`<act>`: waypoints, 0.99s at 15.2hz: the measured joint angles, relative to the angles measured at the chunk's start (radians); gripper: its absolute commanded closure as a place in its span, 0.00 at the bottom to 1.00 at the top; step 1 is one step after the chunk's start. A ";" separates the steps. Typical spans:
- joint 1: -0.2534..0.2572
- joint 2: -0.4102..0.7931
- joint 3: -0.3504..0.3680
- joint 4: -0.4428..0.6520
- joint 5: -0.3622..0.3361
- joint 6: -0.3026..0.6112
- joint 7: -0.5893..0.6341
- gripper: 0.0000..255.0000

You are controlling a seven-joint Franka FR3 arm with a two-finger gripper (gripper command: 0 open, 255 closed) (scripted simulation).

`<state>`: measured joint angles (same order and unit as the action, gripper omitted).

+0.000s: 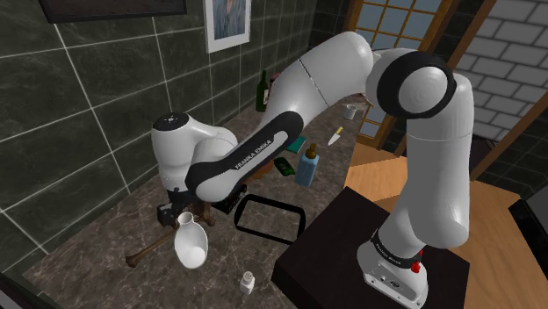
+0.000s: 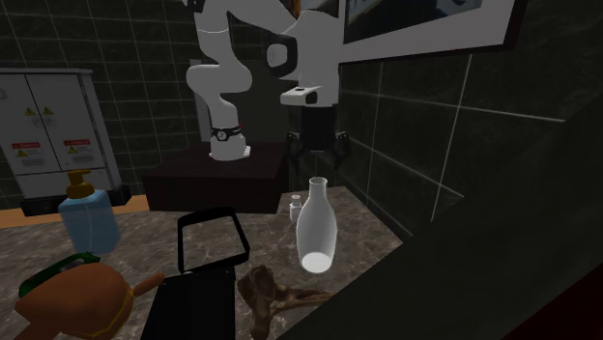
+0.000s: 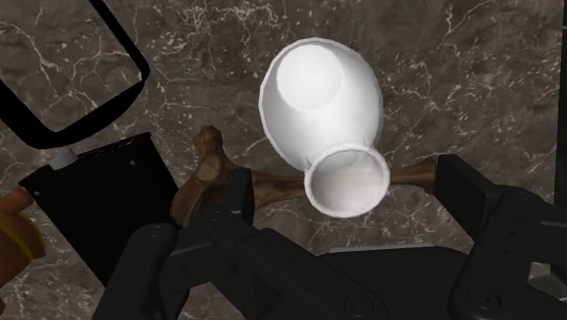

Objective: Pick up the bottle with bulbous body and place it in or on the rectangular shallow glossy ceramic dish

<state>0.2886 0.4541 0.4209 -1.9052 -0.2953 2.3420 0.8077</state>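
Dark tiled wall, marbled counter [image 1: 97, 263]; my end effector [image 1: 182, 211] hangs wide open over the white bulbous bottle [image 1: 191, 243].
Shoulder view: I see the bottle at lower left of the frame, the black-rimmed rectangular dish [image 1: 270, 219] near it to the right, and a brown branch [image 1: 145, 255] lying beside it. Second exterior view: the bottle stands upright at centre, the fingers above its neck and clear of it, the dish to its left. Wrist view: both fingers flank the bottle's mouth without touching it, gripping nothing.

White bulbous bottle [image 3: 313, 100] stands, seemingly upright, near black dish [image 3: 127, 44].
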 measured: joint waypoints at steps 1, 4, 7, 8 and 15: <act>0.006 0.015 -0.005 0.007 -0.009 0.007 0.007 0.00; 0.018 0.049 -0.017 0.016 -0.029 0.029 0.021 0.00; 0.028 0.082 -0.031 0.017 -0.047 0.060 0.033 0.00; 0.029 0.088 -0.033 0.019 -0.050 0.064 0.034 0.00; 0.031 0.095 -0.035 0.021 -0.054 0.068 0.036 1.00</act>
<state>0.3196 0.5488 0.3854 -1.8840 -0.3491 2.4104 0.8441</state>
